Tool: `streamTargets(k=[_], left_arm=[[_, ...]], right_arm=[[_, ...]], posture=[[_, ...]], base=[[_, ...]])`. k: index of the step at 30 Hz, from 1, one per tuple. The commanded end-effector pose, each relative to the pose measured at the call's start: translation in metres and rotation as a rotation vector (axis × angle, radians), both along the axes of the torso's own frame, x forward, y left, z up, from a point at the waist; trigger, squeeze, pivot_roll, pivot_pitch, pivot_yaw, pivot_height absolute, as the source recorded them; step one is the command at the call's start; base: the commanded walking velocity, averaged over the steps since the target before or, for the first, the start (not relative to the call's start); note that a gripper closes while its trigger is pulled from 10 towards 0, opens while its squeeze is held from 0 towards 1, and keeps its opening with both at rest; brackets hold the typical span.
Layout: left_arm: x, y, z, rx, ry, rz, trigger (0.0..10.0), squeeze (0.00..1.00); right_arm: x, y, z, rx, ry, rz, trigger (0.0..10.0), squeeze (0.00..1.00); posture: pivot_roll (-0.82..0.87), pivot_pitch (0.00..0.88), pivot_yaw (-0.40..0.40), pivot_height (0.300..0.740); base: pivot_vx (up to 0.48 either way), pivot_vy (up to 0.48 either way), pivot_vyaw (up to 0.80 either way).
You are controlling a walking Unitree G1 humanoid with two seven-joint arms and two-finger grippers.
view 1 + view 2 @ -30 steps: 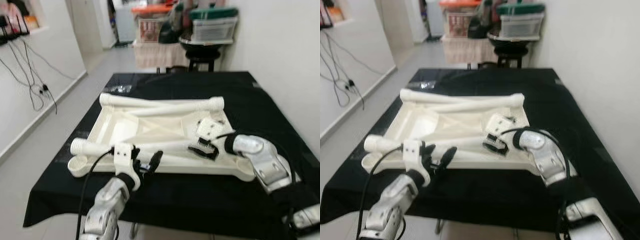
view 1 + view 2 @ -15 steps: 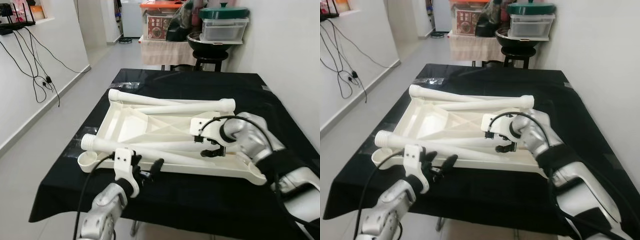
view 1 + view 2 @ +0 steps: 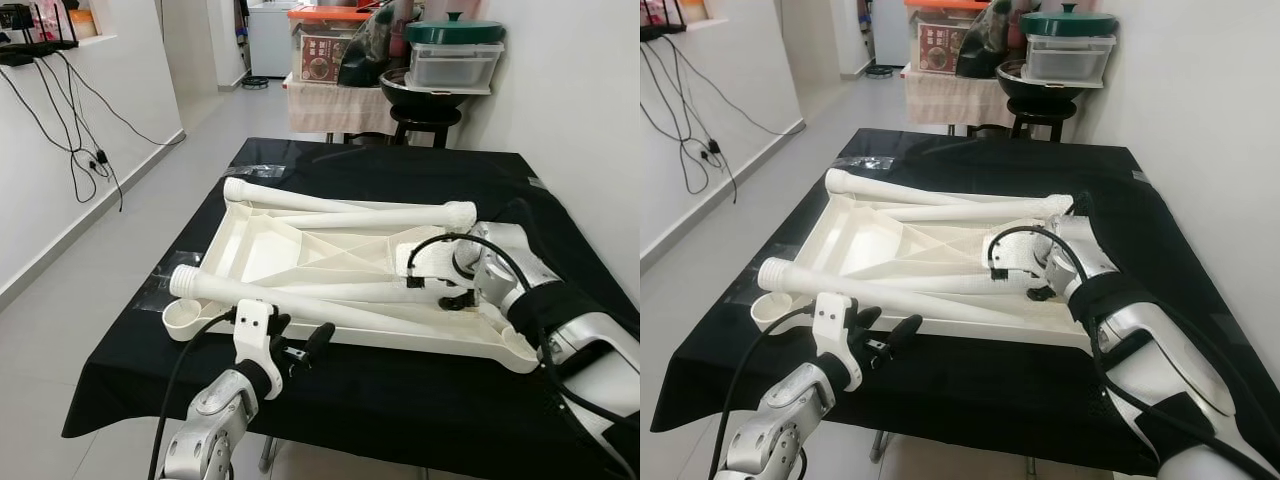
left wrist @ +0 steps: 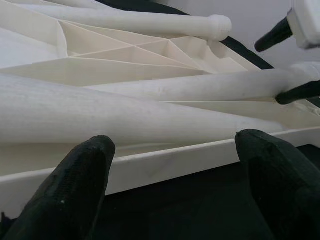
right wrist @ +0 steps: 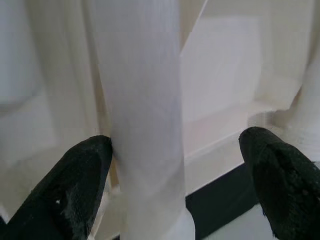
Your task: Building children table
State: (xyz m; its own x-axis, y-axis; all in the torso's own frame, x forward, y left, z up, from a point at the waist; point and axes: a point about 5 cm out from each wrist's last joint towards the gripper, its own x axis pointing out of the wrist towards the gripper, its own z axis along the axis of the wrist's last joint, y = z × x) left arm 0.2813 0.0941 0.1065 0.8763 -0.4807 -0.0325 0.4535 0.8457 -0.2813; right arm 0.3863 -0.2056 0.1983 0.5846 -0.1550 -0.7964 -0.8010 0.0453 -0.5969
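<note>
Right end effector [image 3: 447, 297] reaches bent over the tabletop [image 3: 270, 240], fingers spread around a leg [image 3: 330, 292]; left end effector [image 3: 297, 345] hovers open.

Cream plastic on black cloth

The upturned cream-white plastic tabletop [image 3: 290, 250] and the cream-white tubular legs [image 3: 330, 212] lying on it are plain, unpatterned. The black cloth-covered table [image 3: 420, 390] beneath is a solid black. Both silver arms end in white wrist housings with black fingers [image 4: 65, 195]. The background holds a dark green lidded container [image 3: 455, 55] and a grey tiled floor [image 3: 60, 330].
</note>
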Motion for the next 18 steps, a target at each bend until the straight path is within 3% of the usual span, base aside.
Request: streamTargets(k=[1,10,17,18], left_arm=[[-0.003,0.001,-0.002,0.000,0.015,-0.008,10.0,0.00],[-0.006,0.001,0.001,-0.016,0.013,-0.003,10.0,0.00],[-0.006,0.000,0.003,-0.025,0.013,0.000,10.0,0.00],[-0.007,0.000,0.003,-0.028,0.014,0.001,10.0,0.00]], right_arm=[[0.003,0.000,0.001,-0.047,-0.007,0.002,10.0,0.00],[0.011,0.015,-0.009,-0.028,-0.114,-0.036,10.0,0.00],[0.010,0.021,-0.022,-0.040,-0.098,-0.028,10.0,0.00],[0.009,0.022,-0.027,-0.049,-0.083,-0.027,5.1,0.00]], posture=[[0.02,0.000,-0.063,0.740],[0.02,0.000,-0.063,0.740],[0.02,0.000,-0.065,0.740],[0.02,0.000,-0.066,0.740]], base=[[0.000,0.000,0.00],[0.000,0.000,0.00],[0.000,0.000,0.00],[0.000,0.000,0.00]])
